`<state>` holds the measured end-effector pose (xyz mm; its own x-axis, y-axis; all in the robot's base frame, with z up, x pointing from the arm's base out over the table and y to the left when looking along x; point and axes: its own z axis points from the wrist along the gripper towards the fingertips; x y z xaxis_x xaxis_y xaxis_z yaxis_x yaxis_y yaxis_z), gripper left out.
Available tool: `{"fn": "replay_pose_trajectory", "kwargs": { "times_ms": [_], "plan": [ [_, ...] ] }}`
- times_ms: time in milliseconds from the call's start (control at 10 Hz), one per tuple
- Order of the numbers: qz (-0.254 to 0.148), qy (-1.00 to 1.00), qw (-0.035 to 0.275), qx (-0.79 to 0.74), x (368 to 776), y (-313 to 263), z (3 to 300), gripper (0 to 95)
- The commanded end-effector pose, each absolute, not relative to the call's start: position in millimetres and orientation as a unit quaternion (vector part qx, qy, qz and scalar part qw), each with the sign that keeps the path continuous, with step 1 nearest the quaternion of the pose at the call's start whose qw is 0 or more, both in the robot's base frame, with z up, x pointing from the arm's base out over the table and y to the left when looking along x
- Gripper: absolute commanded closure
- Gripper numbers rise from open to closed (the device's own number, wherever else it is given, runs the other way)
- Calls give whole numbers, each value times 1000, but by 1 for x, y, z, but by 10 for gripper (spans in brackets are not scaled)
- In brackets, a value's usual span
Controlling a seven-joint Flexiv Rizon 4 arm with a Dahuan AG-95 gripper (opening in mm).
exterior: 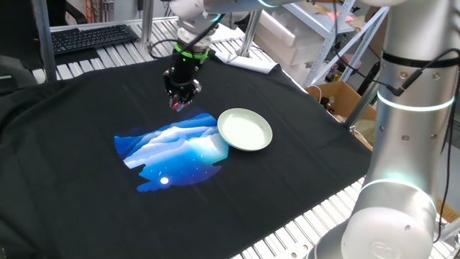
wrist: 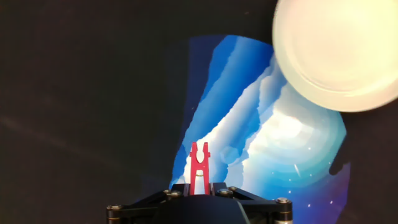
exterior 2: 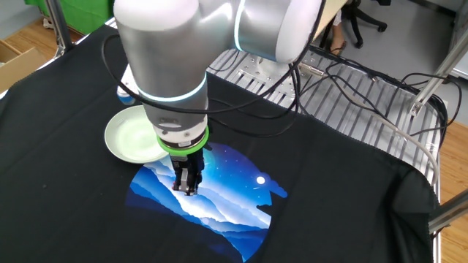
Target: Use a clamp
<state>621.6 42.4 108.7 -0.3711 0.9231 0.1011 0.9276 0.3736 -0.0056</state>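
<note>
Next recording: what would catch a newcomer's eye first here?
The bright blue mountain print on the black cloth, mid-table, stands out first. The pale green plate sits at its edge. Above the print hangs the claw, shut on a tiny red clamp that points down at the artwork.

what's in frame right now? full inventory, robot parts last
clamp: 1, bright red, held in the jaws, above the shirt print
plate: 1, pale green, on the shirt at the print's edge
T-shirt: 1, black, spread over the table
print: 1, blue and white, on the middle of the shirt
keyboard: 1, black, on the table past the shirt's far edge
cardboard box: 1, brown, off the table's side
table: 1, slatted metal, under the shirt
cables: several, black, across the bare slats
gripper: 1, black, jaws shut on the clamp
arm: 1, silver, over the print
</note>
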Motion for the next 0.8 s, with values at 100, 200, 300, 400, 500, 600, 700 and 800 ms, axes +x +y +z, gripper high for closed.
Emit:
{"fn": "replay_pose_trajectory", "kwargs": {
  "times_ms": [100,200,300,400,500,600,700,800],
  "plan": [
    [-11,-814,40,-579,619,43,110,950],
    [-5,-813,38,-581,619,43,110,950],
    [-5,-815,41,-578,619,43,110,950],
    [-7,-811,46,-584,619,43,110,950],
    [-6,-810,48,-584,619,43,110,950],
    [-5,-809,46,-586,619,43,110,950],
    [0,-811,45,-584,619,43,110,950],
    [7,-808,46,-587,619,43,110,950]
  ]
}}
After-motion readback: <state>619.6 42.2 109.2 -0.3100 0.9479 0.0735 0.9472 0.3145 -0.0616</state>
